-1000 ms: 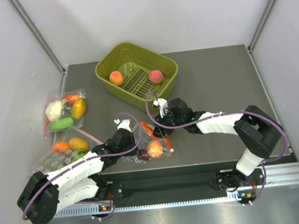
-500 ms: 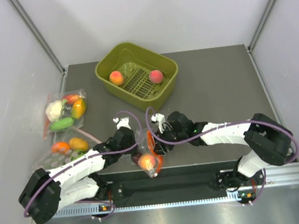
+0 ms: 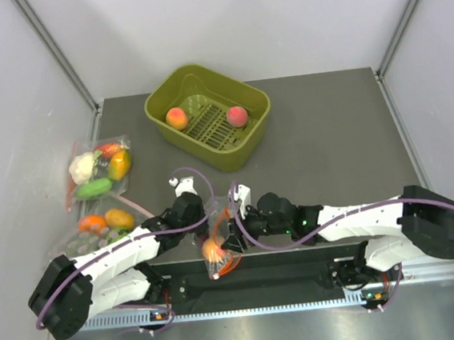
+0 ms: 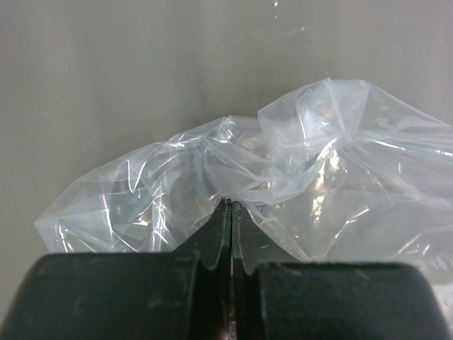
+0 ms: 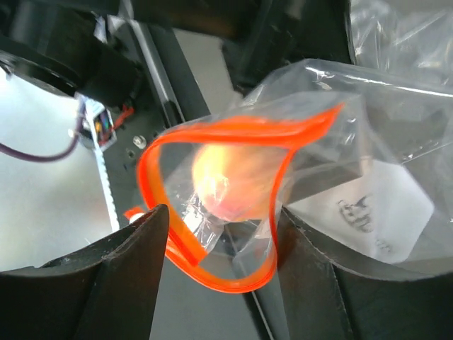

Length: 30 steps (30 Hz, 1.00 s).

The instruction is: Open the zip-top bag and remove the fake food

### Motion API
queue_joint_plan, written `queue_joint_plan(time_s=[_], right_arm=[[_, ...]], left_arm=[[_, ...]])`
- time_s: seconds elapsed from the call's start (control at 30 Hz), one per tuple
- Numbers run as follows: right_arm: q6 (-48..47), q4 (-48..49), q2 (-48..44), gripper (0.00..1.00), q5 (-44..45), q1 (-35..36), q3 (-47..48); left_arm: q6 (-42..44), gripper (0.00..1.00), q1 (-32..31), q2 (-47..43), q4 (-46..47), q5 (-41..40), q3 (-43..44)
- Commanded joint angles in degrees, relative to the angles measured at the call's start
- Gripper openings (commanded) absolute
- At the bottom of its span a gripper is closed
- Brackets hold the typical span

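The zip-top bag [image 3: 222,239] hangs crumpled at the table's near edge between both grippers. Its orange-red zip strip [image 5: 212,276] is pulled open into a loop. One peach [image 3: 214,250] sits inside the bag, blurred in the right wrist view [image 5: 230,180]. Two more peaches [image 3: 176,118] [image 3: 237,116] lie in the green basket. My left gripper [image 3: 201,223] is shut on a fold of the bag's clear plastic [image 4: 283,170], its jaws [image 4: 230,204] pressed together. My right gripper [image 3: 233,234] is open, its fingers [image 5: 134,269] either side of the bag's mouth.
The green basket [image 3: 248,140] stands at the back centre. A clear bag with cauliflower and cucumber [image 3: 96,168] and another with orange and green pieces [image 3: 103,224] lie at the left edge. The table's front rail [image 3: 253,276] runs just below the bag.
The right gripper and the bag have moved left and toward the near edge. The peach went closer to the table's front edge. The right arm has stretched out leftward.
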Motion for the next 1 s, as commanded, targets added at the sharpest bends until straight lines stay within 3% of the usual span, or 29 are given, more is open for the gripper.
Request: queue_joint_plan(time_s=[0.0,0.33,0.57,0.63,0.7,0.73,0.83,0.9,0.93,0.97], right_arm=[[1.1,4.1,-4.9,0.58,7.5,2.5,-0.2],[0.6,-3.7,-1.2,0.5,16.9,5.3,2.5],[3.0,-3.9,-3.3,0.23,20.3,5.8,0.2],[3.9,-3.5,-4.2,0.11,20.9,5.9,-0.4],[4.8,-3.2,-4.7,0.0,22.0,5.8,-0.7],[5.6,-3.1,-4.8,0.0,22.7,5.8,-0.6],[7.7,-3.2,-4.6,0.0,25.1,5.8,-0.3],[8.6,-3.6,-4.7,0.0,27.7,5.7,0.3],[9.6,-3.7,-4.8,0.0,28.6,5.6,0.4],[9.9,-3.8,-4.9,0.0,29.5,5.6,0.6]], left_arm=[[-0.8,0.0,-0.1,0.2,3.6,-1.8,0.3],[-0.2,0.0,-0.1,-1.3,3.8,-0.7,0.0],[3.5,0.0,-0.1,-2.5,2.5,-1.9,1.1],[4.2,0.0,-0.1,-2.3,1.5,-2.5,2.7],[8.0,0.12,-0.1,-2.5,1.5,-1.4,4.9],[9.3,0.31,-0.1,-3.9,1.4,-1.0,5.8],[16.1,0.6,-0.3,-9.4,1.2,0.7,8.8],[18.3,0.68,-1.4,-12.7,0.6,1.9,10.8],[19.2,0.78,-1.9,-15.6,0.4,3.1,11.1],[20.2,0.8,-2.5,-16.9,0.2,3.7,11.4]])
